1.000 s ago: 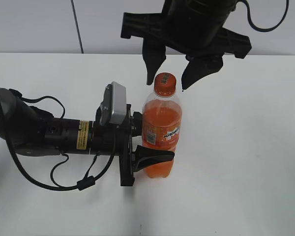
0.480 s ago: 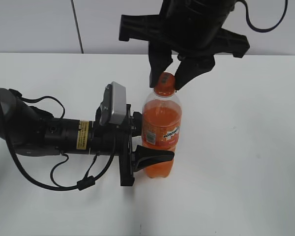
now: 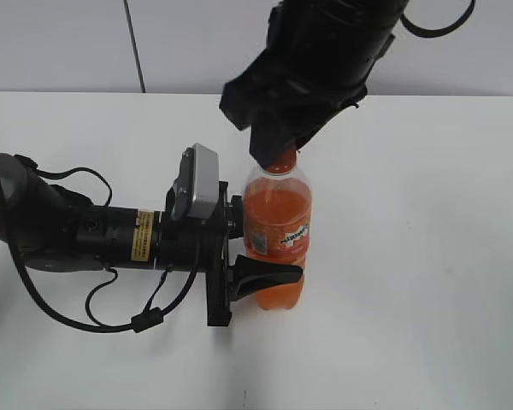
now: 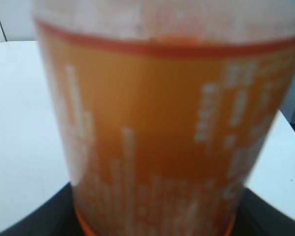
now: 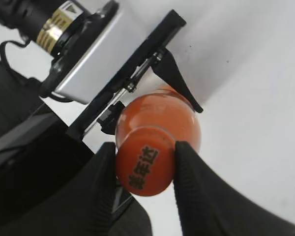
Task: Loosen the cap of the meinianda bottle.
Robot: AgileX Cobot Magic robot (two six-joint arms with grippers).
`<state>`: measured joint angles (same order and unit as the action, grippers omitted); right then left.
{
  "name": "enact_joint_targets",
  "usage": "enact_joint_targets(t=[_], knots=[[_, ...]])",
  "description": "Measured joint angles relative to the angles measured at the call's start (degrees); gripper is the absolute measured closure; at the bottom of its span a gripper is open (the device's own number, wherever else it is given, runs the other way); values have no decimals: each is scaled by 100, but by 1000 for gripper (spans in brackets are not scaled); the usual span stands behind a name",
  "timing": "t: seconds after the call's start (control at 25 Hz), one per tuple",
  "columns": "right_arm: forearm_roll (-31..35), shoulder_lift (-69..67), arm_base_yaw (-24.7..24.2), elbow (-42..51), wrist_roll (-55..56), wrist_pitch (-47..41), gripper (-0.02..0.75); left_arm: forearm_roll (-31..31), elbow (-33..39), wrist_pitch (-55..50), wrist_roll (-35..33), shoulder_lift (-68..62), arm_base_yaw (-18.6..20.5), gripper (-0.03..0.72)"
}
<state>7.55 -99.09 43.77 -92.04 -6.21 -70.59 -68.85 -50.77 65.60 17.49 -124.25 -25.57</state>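
Here, the meinianda bottle point(image 3: 276, 235) stands upright on the white table point(image 3: 427, 256), clamped low on its body by the left gripper point(image 3: 261, 275); from above, the right gripper point(image 5: 145, 169) is closed on the cap point(image 5: 143, 168).

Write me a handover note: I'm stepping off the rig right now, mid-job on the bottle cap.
Left gripper: clamped on the bottle around its lower body, holding it upright on the table.
Right gripper: above the bottle, fingers shut on the cap from both sides.
Done: bottle braced, cap gripped.
Cannot tell whether the cap has loosened at all.
Left: twist the cap loose with the right wrist while the left keeps its hold, then release.
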Motion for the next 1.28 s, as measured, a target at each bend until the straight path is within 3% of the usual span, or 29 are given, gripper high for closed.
enact_joint_targets(t=[0.32,0.68,1.28], knots=[[204,0,0,0,-2281,0,466,-66,0,20,-55,0,0,287],[-91,0,5,0,-3777,23,469,-19,0,-10,-21,0,-18,287],[-23,0,5,0,-6148,28,468,-23,0,-22,-19,0,-17,287]])
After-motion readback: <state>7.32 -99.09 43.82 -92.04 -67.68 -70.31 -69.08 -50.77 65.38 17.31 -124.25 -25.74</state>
